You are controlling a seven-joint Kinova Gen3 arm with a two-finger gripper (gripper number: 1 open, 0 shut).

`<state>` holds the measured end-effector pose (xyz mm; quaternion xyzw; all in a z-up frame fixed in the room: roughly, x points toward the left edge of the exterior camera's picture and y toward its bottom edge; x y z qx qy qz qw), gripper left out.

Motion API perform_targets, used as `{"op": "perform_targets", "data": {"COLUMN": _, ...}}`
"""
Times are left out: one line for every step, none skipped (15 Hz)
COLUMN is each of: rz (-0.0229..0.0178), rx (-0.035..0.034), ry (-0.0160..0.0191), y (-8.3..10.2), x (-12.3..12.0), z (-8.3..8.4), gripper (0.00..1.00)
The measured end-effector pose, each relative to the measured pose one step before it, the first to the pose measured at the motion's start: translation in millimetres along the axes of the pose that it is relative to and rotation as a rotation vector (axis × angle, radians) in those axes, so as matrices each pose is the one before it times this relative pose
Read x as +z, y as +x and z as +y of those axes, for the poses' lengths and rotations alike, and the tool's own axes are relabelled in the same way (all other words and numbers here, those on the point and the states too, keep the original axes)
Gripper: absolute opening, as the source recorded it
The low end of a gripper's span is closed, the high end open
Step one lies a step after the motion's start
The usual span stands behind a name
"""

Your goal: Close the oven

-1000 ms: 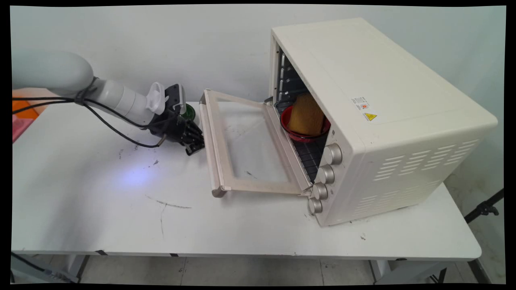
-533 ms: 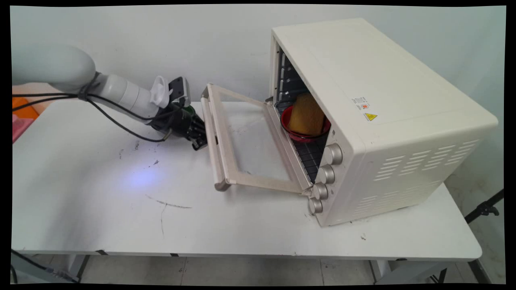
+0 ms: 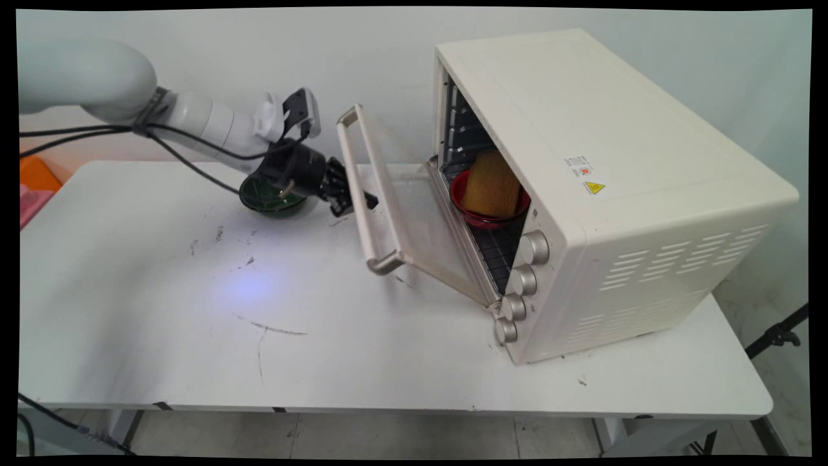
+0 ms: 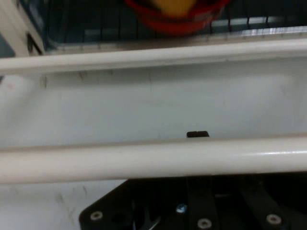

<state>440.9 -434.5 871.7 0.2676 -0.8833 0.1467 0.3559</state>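
Reaching low rightward, claw (image 3: 352, 197) under oven door handle (image 3: 362, 188)

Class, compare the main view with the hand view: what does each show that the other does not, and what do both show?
Only the main view shows the whole cream oven, its four knobs, a green bowl on the white table under the arm, and the tool at the door's handle. Only the hand view shows the tool's black linkage close behind the handle bar. Both show the door handle, the glass door and the red bowl holding a yellow thing inside the oven.
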Motion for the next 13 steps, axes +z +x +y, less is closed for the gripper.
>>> {"op": "perform_targets", "data": {"rz": 0.01262, "rx": -0.00015, "ry": -0.00203, "y": 7.08, "x": -0.75, "z": -0.2, "gripper": 0.0}}
{"op": "perform_targets", "data": {"rz": 0.00835, "rx": -0.00081, "ry": -0.00053, "y": 4.38, "x": -0.89, "z": -0.01, "gripper": 0.0}}
{"op": "perform_targets", "data": {"rz": 0.01212, "rx": -0.00189, "ry": 0.00022, "y": 6.07, "x": -1.68, "z": 0.05, "gripper": 0.0}}
{"op": "perform_targets", "data": {"rz": 0.01361, "rx": -0.00212, "ry": -0.00018, "y": 7.24, "x": -1.43, "z": -0.19, "gripper": 0.0}}
{"op": "perform_targets", "data": {"rz": 0.01311, "rx": -0.00116, "ry": -0.00035, "y": 7.37, "x": -1.21, "z": -0.33, "gripper": 0.0}}
{"op": "perform_targets", "data": {"rz": 0.01072, "rx": -0.00141, "ry": 0.00063, "y": 5.61, "x": -1.57, "z": -0.13, "gripper": 0.0}}
{"op": "perform_targets", "data": {"rz": 0.00687, "rx": -0.0007, "ry": 0.00073, "y": 3.75, "x": -1.0, "z": -0.28, "gripper": 0.0}}
{"op": "perform_targets", "data": {"rz": 0.00964, "rx": -0.00118, "ry": 0.00058, "y": 5.29, "x": -1.57, "z": -0.27, "gripper": 0.0}}
{"op": "perform_targets", "data": {"rz": 0.00908, "rx": -0.00072, "ry": 0.00065, "y": 5.07, "x": -1.64, "z": -0.32, "gripper": 0.0}}
{"op": "perform_targets", "data": {"rz": 0.00665, "rx": -0.00037, "ry": -0.00029, "y": 3.99, "x": -1.26, "z": -0.27, "gripper": 0.0}}
{"op": "perform_targets", "data": {"rz": 0.00755, "rx": -0.00039, "ry": 0.00051, "y": 4.33, "x": -1.94, "z": -0.35, "gripper": 0.0}}
{"op": "perform_targets", "data": {"rz": 0.00431, "rx": -0.00057, "ry": 0.00043, "y": 2.36, "x": -1.68, "z": -0.15, "gripper": 0.0}}
{"op": "perform_targets", "data": {"rz": 0.00621, "rx": -0.00022, "ry": 0.0002, "y": 3.61, "x": -2.25, "z": -0.34, "gripper": 0.0}}
